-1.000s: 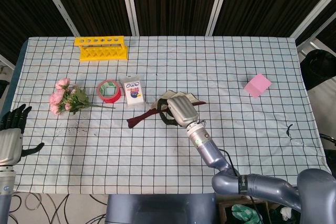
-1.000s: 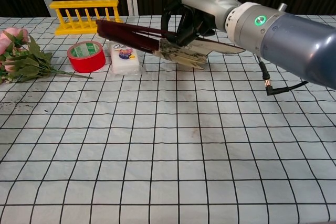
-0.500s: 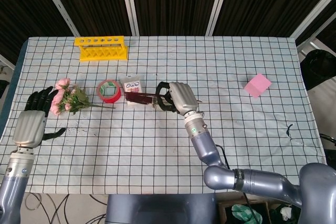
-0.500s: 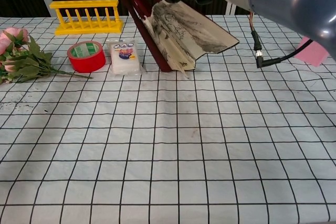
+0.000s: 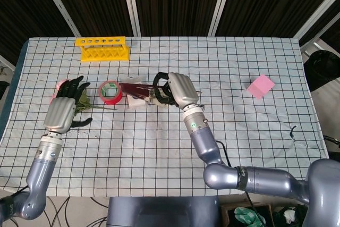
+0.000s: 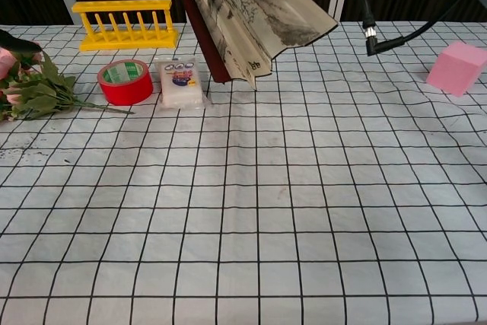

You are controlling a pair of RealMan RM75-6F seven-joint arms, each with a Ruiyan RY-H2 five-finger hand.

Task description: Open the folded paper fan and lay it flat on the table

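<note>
Holding a half-open paper fan with dark red sticks (image 6: 251,20) up, the right hand (image 5: 178,91) grips it; left hand (image 5: 65,107) is spread wide.

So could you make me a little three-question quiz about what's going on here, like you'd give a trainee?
1. True or false: the fan lies flat on the table.
2. Which hand holds the fan? A) left B) right C) both
3. Fill in: the left hand hovers over the ____.

Key
1. False. It is part-open and held up off the table.
2. B. The right hand grips it; the left hand is open and holds nothing.
3. Flowers, left of the red tape.
</note>
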